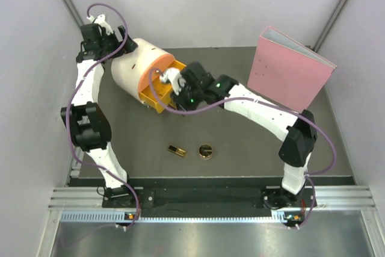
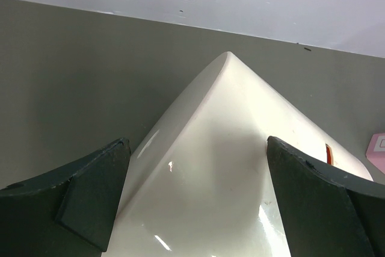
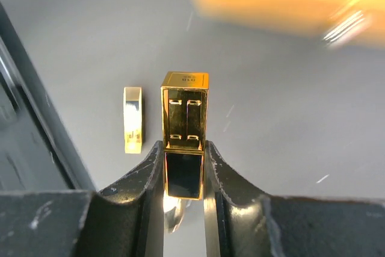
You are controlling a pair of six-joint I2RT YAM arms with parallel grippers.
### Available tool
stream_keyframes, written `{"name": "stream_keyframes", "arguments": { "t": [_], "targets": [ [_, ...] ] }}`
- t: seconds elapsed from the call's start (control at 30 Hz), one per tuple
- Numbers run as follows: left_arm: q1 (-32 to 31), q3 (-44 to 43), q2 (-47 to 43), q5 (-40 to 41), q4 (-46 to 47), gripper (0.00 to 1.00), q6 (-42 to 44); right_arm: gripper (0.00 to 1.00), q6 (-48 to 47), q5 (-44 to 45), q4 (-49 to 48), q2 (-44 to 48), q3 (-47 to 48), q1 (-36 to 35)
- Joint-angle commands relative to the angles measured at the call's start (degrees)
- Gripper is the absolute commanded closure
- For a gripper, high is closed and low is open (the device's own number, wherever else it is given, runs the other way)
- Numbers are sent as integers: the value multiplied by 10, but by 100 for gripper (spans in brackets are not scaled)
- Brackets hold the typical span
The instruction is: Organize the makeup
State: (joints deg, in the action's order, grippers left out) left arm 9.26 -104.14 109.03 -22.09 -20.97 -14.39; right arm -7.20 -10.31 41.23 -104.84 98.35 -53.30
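The right gripper (image 3: 183, 148) is pinched on a gold-and-black lipstick case (image 3: 184, 118), gripping its black end, gold end sticking out. It hangs just in front of the open orange drawer (image 1: 157, 97) at the front of the cream cylindrical box (image 1: 135, 67). At the box's back end, the left gripper (image 2: 197, 142) is spread wide, a finger on either side; I can't tell if it presses. In front of the box, well apart from it, a second lipstick case (image 1: 177, 150) and the round gold compact (image 1: 206, 151) lie on the table (image 1: 240, 148), side by side.
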Motion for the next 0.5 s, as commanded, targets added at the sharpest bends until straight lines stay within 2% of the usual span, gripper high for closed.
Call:
{"name": "stream_keyframes", "arguments": {
  "t": [0.0, 0.27, 0.47],
  "targets": [
    [-10, 3, 26, 1, -73, 1, 25, 100, 21, -23, -38, -41, 141, 35],
    [-10, -1, 32, -16, -65, 1, 17, 100, 120, -9, -143, -127, 237, 99],
    [-10, -4, 39, -26, -55, 1, 9, 100, 138, 55, -209, -155, 244, 102]
  ]
}}
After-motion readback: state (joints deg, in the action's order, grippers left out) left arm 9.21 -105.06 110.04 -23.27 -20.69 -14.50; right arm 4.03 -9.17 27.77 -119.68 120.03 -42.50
